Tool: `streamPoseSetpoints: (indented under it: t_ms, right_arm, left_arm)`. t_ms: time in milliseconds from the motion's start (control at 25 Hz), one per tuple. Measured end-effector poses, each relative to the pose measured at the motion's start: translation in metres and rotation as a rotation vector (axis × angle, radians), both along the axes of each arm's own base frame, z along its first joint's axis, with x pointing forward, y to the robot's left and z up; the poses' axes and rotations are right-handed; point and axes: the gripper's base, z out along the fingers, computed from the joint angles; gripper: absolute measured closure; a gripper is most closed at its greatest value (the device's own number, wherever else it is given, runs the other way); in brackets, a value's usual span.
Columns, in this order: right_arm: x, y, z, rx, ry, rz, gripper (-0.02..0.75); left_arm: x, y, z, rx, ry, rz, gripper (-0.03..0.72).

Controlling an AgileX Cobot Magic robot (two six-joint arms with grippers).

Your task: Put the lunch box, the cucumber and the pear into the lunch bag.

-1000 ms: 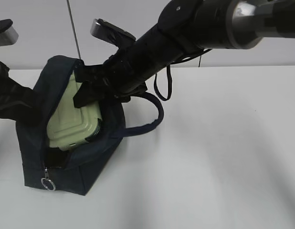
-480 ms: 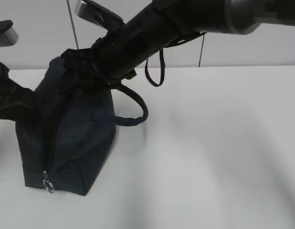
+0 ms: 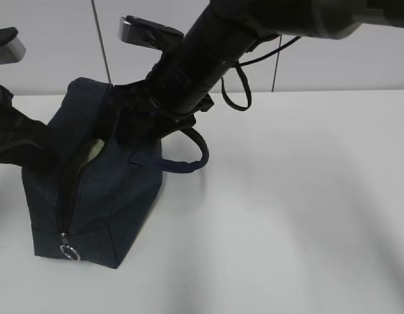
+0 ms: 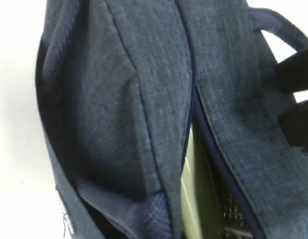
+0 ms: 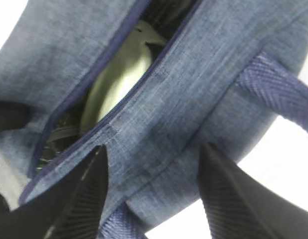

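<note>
The navy lunch bag [image 3: 97,190] stands at the left of the table, its zipper ring pull [image 3: 68,252] at the front. Its top is pinched to a narrow slit. The pale green lunch box [image 3: 94,149] shows through the slit, and also in the left wrist view [image 4: 194,199] and the right wrist view [image 5: 119,79]. My right gripper [image 3: 127,124] reaches across onto the bag's top; it is open [image 5: 154,164] and its fingers [image 5: 89,189] straddle the right flap beside a handle [image 5: 278,94]. My left arm [image 3: 16,140] is against the bag's left side, its jaws hidden. The cucumber and the pear are out of view.
The white table [image 3: 300,209] stretches to the right of the bag. The bag's right handle [image 3: 189,154] loops out onto it. A thin rod [image 3: 101,39] stands behind the bag, and a cable loop [image 3: 238,91] hangs from my right arm.
Earlier the bag gaped wide with the lunch box in full view. My right gripper pushed the right flap leftwards, closing the top, then eased back, leaving a narrow slit.
</note>
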Motion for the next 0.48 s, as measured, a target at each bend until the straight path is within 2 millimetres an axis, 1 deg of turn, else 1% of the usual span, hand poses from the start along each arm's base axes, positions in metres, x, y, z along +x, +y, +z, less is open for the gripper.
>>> streamPoseSetpoints:
  t_ms: [160,320,400,480]
  right_arm:
    - [0.002,-0.004,-0.002,-0.044,-0.006,-0.024,0.284]
    - [0.002,-0.004,-0.002,-0.052,-0.023,-0.009,0.283]
    - [0.001,-0.004,0.003,-0.040,-0.043,-0.005,0.283]
    - [0.001,-0.005,0.013,-0.024,-0.079,-0.009,0.283]
  left_arm:
    - [0.000,0.000,0.000,0.000,-0.001,0.000,0.704]
    - [0.000,0.000,0.000,0.001,-0.001,0.000,0.704]
    - [0.000,0.000,0.000,0.004,-0.002,-0.001,0.704]
    - [0.000,0.000,0.000,0.005,-0.001,-0.002,0.704]
